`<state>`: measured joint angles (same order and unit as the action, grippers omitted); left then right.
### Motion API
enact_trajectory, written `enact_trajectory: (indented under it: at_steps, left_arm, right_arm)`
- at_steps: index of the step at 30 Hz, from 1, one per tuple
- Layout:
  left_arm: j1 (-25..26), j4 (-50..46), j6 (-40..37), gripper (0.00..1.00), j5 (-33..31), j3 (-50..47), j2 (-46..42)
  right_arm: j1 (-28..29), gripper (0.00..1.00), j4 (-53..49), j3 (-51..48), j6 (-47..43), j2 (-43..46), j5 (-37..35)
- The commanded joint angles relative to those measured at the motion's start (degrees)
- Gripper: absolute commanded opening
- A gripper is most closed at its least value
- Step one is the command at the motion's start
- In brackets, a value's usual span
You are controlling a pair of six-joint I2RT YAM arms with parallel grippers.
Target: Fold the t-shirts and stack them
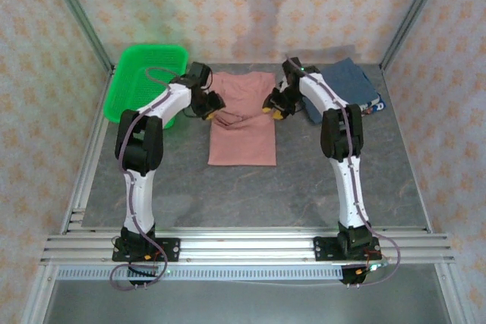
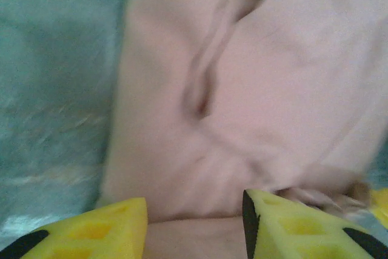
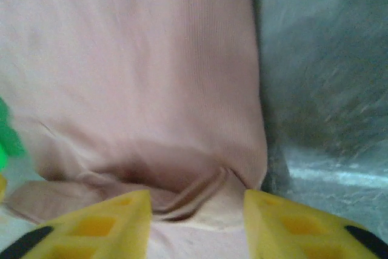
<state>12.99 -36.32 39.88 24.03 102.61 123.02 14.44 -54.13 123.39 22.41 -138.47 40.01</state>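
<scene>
Basket: green mesh basket at the far left corner of the grey table; every place below is called off it
Pink t-shirt: there it is, the pink t-shirt, spread flat just to the right of the basket; a long strip running from the basket's far end down toward the arm bases; about the same width at both ends, with a crease across it level with the basket's near rim
Blue t-shirt: blue t-shirt lying in a compact bundle well to the right of the basket, beyond the pink one and apart from it
Left claw: left gripper low over the pink shirt's edge that faces the basket, between basket and cloth; jaws parted, nothing clamped
Left wrist view: yellow fingers stand wide apart; pink cloth shows in the gap and stretches away ahead of them, rumpled into a long fold; bare table on the basket side
Right claw: right gripper low over the pink shirt's opposite edge, the one turned away from the basket; jaws parted here too, gripping nothing
Right wrist view: a small ridge of pink fabric lies in the gap of the spread fingers but neither pad presses it; smooth cloth runs ahead; bare table on the side away from the basket
Pairing: both claws level with each other, one at each side of the shirt's far half, facing inward across the crease
</scene>
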Motion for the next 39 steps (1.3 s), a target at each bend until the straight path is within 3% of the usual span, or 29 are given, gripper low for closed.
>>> enact_trajectory:
  at_steps: [1, 5, 9, 11, 17, 21, 23, 27, 35, 39]
  left_arm:
    - [-0.7, -1.7, 2.6, 0.51, -0.3, 10.7, -4.0]
    - [-2.7, -4.3, 5.0, 0.56, -3.6, 13.9, -8.2]
    - [-3.1, -4.0, 2.7, 0.6, -4.2, 6.5, -17.2]
    - [-3.1, -4.0, 2.1, 0.61, -4.1, -0.2, -22.3]
    - [-3.1, 6.3, 3.4, 0.69, 1.9, -32.3, -42.3]
    - [-3.0, 13.2, 6.3, 0.7, 7.6, -49.5, -51.2]
    - [-2.9, 19.8, 9.9, 0.7, 11.4, -56.4, -52.8]
    - [-2.0, 30.1, 14.4, 0.67, 12.7, -63.3, -52.4]
    - [-0.7, 35.8, 16.5, 0.59, 14.3, -62.5, -41.1]
    - [-0.6, 32.6, 14.1, 0.56, 14.1, -60.9, -36.5]
  right_arm:
    - [-3.0, 0.55, 8.8, 0.8, 6.8, 7.2, -0.1]
    - [-4.5, 0.59, 16.2, -8.7, 8.6, 18.7, 0.2]
    - [-4.8, 0.59, 18.6, -23.8, 7.8, 30.4, 1.4]
    - [-4.8, 0.61, 21.2, -34.1, 7.4, 37.4, 2.3]
    - [-4.6, 0.69, 29.4, -65.2, 9.5, 58.3, 4.9]
    - [-4.3, 0.67, 38.3, -81.3, 14.8, 65.3, 9.6]
    - [-3.8, 0.65, 48.2, -88.2, 20.6, 66.3, 11.7]
    - [-2.8, 0.6, 64.8, -94.8, 28.8, 62.5, 12.8]
    - [2.8, 0.51, 75.0, -92.0, 32.8, 48.9, 12.4]
    - [3.8, 0.48, 76.7, -90.9, 33.4, 44.7, 11.9]
